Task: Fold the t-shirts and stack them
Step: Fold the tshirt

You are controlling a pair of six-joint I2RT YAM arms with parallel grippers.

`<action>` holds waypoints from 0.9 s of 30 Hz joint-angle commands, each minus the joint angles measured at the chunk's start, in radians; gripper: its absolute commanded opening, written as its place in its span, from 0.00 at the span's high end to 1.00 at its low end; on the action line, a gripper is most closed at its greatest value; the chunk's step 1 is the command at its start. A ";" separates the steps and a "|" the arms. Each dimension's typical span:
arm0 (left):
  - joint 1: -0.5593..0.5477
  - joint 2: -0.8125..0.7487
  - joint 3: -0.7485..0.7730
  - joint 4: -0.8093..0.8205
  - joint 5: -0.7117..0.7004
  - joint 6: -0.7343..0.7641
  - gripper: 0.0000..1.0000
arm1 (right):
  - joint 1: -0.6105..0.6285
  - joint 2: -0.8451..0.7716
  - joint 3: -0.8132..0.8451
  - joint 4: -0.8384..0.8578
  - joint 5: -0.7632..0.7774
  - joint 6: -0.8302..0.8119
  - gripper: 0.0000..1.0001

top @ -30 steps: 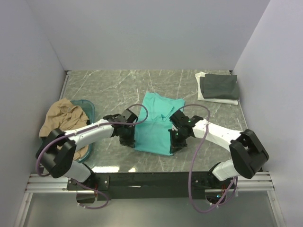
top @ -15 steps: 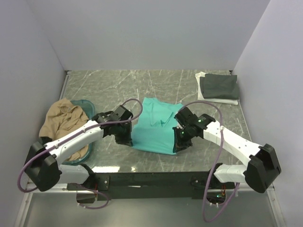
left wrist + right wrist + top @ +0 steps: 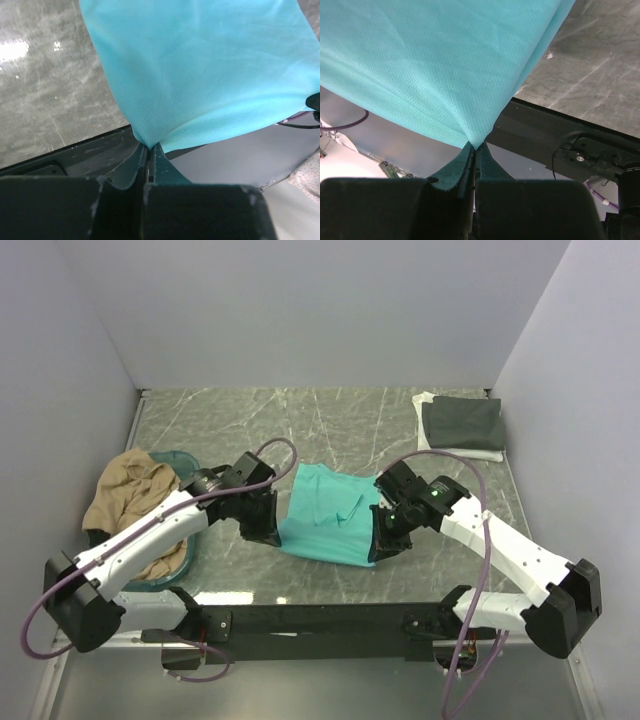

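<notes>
The teal-green t-shirt [image 3: 328,520] hangs lifted over the middle of the table, its near edge stretched between both grippers. My left gripper [image 3: 272,536] is shut on its near left corner; in the left wrist view the cloth [image 3: 200,75] is pinched at the gripper [image 3: 149,146]. My right gripper [image 3: 378,552] is shut on the near right corner, where the cloth [image 3: 435,65] runs into the closed gripper [image 3: 474,146]. A tan t-shirt [image 3: 130,502] lies crumpled at the left. A dark grey t-shirt [image 3: 461,423] lies folded on a white one [image 3: 462,452] at the back right.
A teal plastic basket [image 3: 186,468] sits under the tan shirt by the left wall. The table's near edge [image 3: 320,612] with its black rail runs just below the grippers. Grey walls close in the left, back and right.
Both grippers have carried the teal-green shirt's near edge up. The cloth has drawn shorter front to back, and both arms have stretched further out.
</notes>
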 commanded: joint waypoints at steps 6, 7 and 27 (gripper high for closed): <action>0.004 0.102 0.055 0.002 -0.013 0.086 0.99 | -0.074 0.041 0.041 -0.013 0.065 -0.037 1.00; 0.004 0.112 0.060 0.008 -0.013 0.089 0.99 | -0.095 0.046 0.047 -0.012 0.067 -0.043 1.00; 0.121 0.305 0.210 0.066 0.013 0.198 1.00 | -0.256 0.219 0.237 0.024 0.087 -0.146 1.00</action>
